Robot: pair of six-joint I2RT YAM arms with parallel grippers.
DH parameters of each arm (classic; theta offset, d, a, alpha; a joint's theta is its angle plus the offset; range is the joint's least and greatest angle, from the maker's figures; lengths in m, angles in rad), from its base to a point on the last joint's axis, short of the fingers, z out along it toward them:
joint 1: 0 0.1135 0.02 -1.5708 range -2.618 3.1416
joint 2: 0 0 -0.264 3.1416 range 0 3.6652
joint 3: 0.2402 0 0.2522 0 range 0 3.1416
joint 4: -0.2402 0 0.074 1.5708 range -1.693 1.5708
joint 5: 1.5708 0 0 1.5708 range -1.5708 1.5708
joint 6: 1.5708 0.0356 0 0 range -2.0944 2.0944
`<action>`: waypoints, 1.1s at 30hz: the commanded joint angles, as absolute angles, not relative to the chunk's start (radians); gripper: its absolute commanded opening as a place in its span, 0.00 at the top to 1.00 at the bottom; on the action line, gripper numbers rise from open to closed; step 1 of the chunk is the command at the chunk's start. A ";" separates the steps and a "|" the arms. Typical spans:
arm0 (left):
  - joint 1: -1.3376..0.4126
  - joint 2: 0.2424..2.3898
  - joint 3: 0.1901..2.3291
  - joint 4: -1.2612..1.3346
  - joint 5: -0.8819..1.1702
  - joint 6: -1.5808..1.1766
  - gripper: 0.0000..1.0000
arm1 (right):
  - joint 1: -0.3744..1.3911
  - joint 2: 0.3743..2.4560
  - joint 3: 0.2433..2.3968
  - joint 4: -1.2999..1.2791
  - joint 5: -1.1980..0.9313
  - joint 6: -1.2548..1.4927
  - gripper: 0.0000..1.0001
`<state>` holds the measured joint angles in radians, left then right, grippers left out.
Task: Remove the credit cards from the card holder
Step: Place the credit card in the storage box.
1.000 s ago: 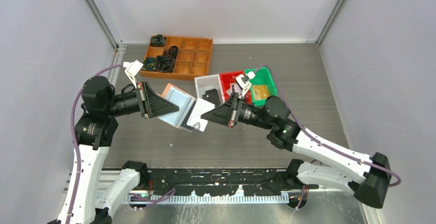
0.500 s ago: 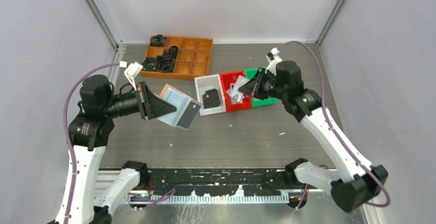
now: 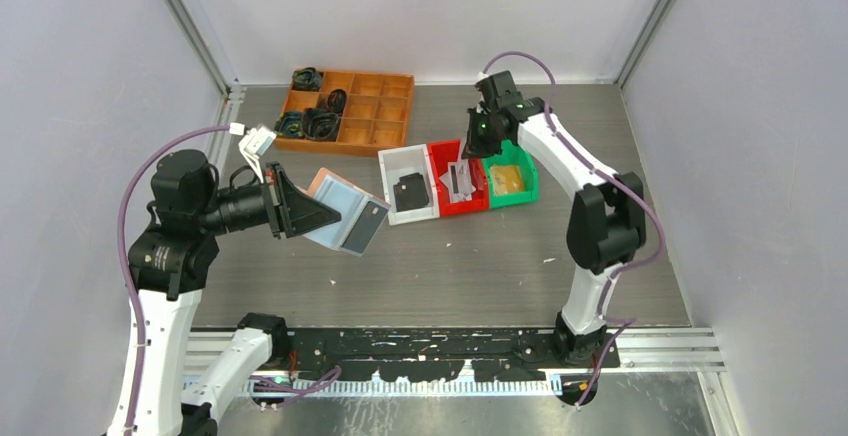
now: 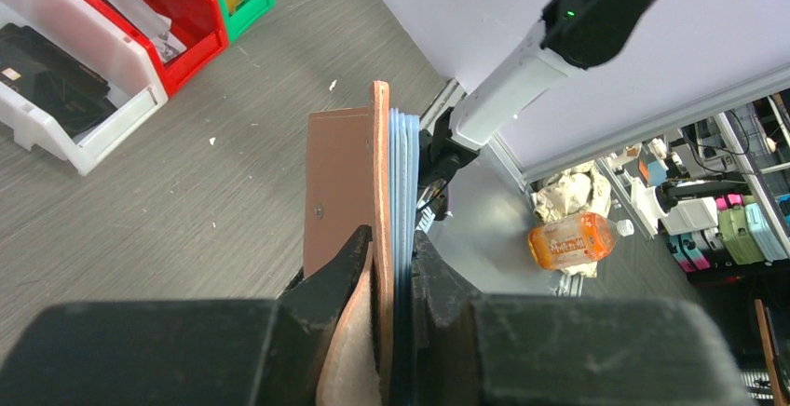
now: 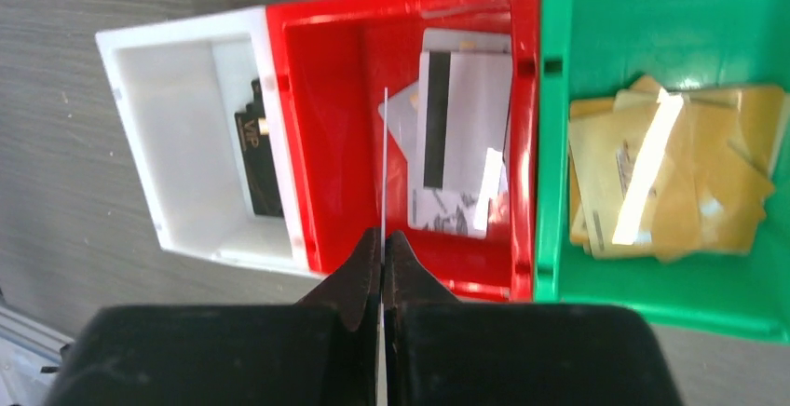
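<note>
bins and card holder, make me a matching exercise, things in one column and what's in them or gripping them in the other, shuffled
Column one
1. white bin
2. red bin
3. green bin
4. card holder

Column two
A. holds yellow-tan cards
B. pinched between the left fingers
C. holds a black item
D. holds white cards with a dark stripe

Pairs: 1-C, 2-D, 3-A, 4-B

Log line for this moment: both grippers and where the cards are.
left gripper: shut on card holder | right gripper: shut on credit card, edge-on over red bin | bin contents: other cards lying flat
</note>
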<state>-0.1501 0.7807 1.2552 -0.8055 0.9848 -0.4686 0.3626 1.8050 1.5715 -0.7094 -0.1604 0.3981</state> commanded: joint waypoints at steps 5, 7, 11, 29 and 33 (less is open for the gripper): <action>-0.147 0.746 1.282 -0.709 1.005 -0.513 1.00 | 0.408 2.003 1.742 -0.753 -0.175 0.330 0.97; -0.147 0.743 1.286 -0.703 0.987 -0.515 1.00 | 0.424 2.025 1.745 -0.746 -0.160 0.328 0.96; -0.147 0.742 1.279 -0.676 0.998 -0.543 1.00 | 0.439 2.049 1.737 -0.736 -0.155 0.321 0.88; -0.148 0.709 1.236 -0.584 0.970 -0.625 1.00 | 0.493 1.541 1.543 -0.559 -0.153 0.487 0.36; -0.148 0.676 1.150 -0.436 0.905 -0.735 1.00 | 0.498 1.266 1.167 -0.066 -0.379 0.838 0.15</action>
